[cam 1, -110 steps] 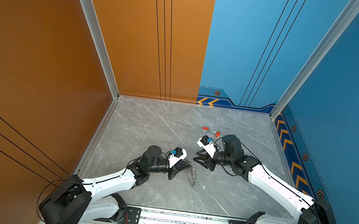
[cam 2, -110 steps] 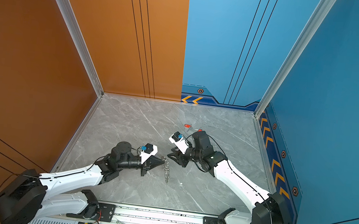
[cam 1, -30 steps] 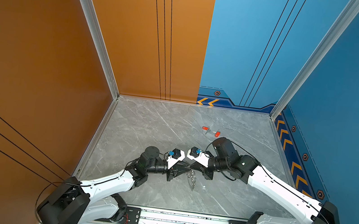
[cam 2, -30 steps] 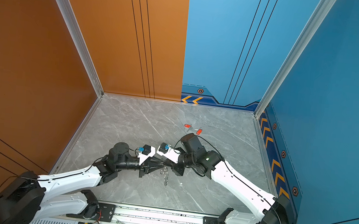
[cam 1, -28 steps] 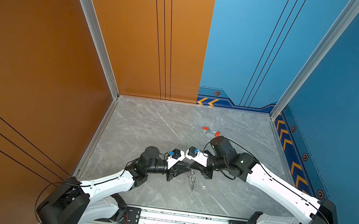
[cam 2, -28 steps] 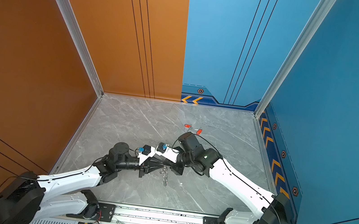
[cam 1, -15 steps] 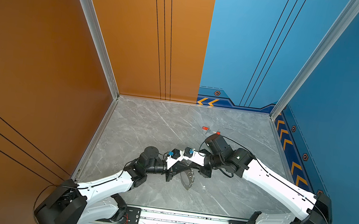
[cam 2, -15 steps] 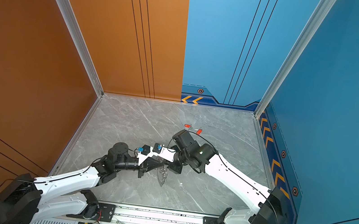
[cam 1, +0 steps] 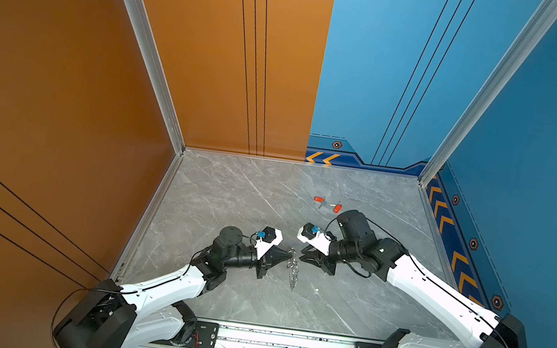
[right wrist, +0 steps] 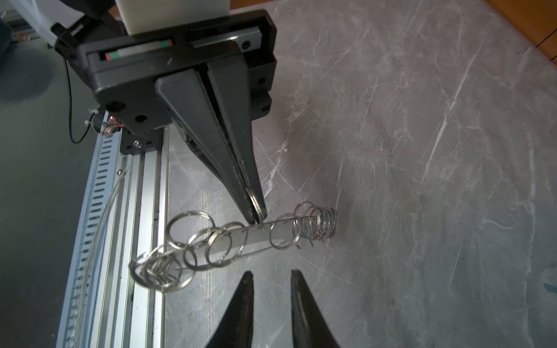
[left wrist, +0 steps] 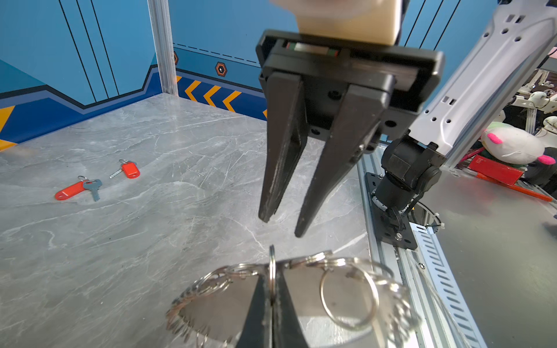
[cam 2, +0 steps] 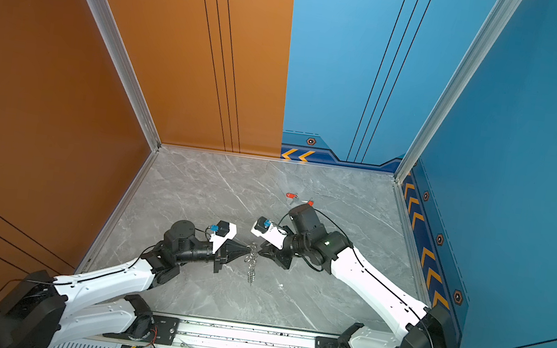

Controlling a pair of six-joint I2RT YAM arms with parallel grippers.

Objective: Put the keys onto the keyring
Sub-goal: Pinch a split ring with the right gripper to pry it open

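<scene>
Pinching the keyring (right wrist: pixel 256 238), left gripper (right wrist: pixel 256 214) reads clearly only wrist-side.

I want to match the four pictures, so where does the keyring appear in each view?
A top view: the keyring is held by the left gripper, facing the right gripper.
A top view: same spot, low centre.
Left wrist: it is close and blurred, around that arm's shut fingers.
Right wrist: it stretches beyond that arm's open fingers.
Shared landmark: the left gripper, pinching one ring.
</scene>
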